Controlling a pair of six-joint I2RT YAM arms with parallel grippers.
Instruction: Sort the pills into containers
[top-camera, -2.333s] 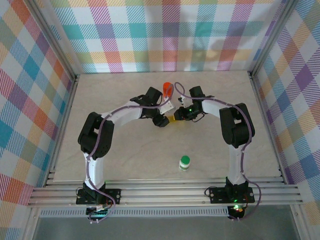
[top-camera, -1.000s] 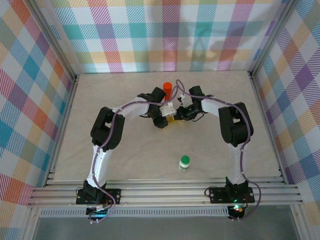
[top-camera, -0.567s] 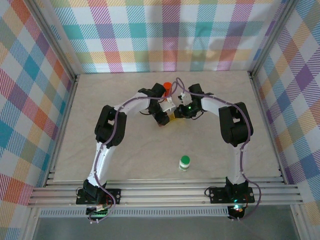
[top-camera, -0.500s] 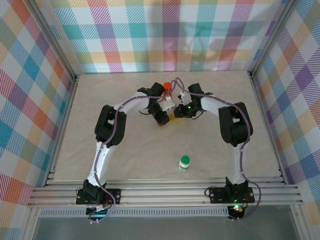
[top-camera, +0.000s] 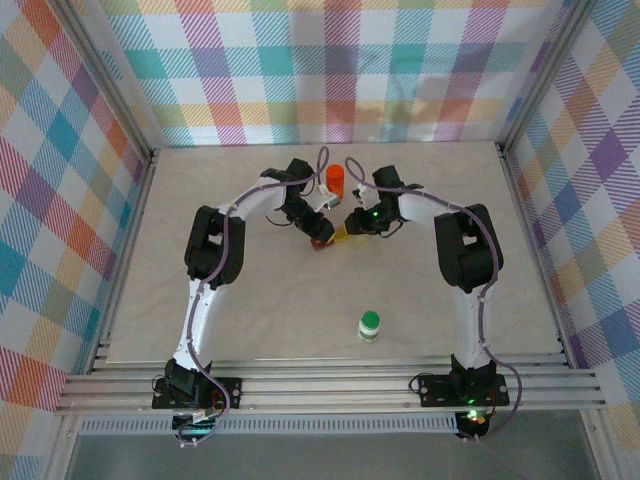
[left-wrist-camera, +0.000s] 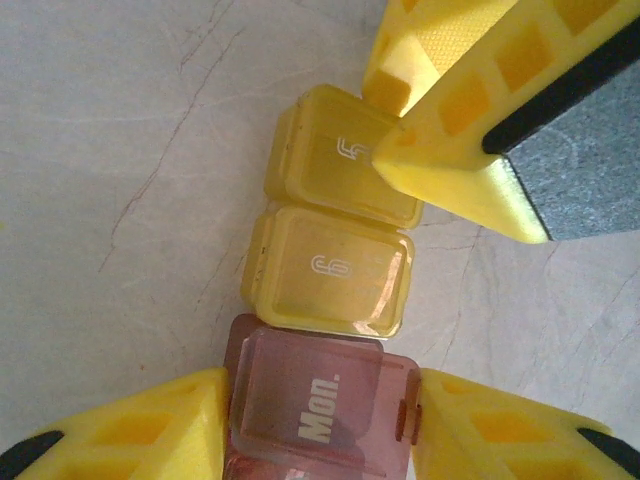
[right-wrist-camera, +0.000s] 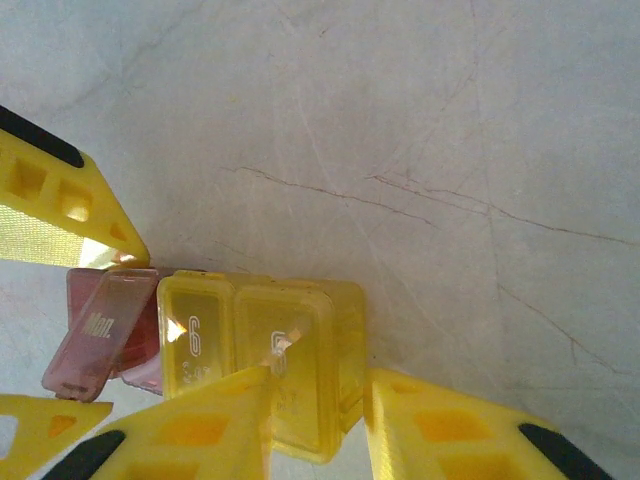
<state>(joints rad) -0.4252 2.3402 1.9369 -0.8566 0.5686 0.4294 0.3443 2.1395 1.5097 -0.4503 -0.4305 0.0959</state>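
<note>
Since the earlier frames the left arm's forearm has swung off to the left, and the orange bottle, half covered half a second ago, now stands in plain sight.

The table is a pale beige top with thin marble-like veins. Walls of pastel plaid cloth close it on three sides, and aluminium rails run along the near edge.

The pill organizer lies flat just on the near side of the orange bottle. Its long axis runs roughly left to right, the pink compartment at the left end and two yellow compartments on the right. The pink lid reads "Mon." and is tipped up in the right wrist view. Each yellow lid carries a curled mark like a 6; the smaller lettering under it is too blurred to read.

The left gripper has a finger close on each side of the pink compartment; I cannot tell whether it is squeezing. The right gripper is clamped on the outer yellow compartment.

A green-capped bottle stands upright, well apart from the orange bottle, on the side toward the arm bases.
</note>
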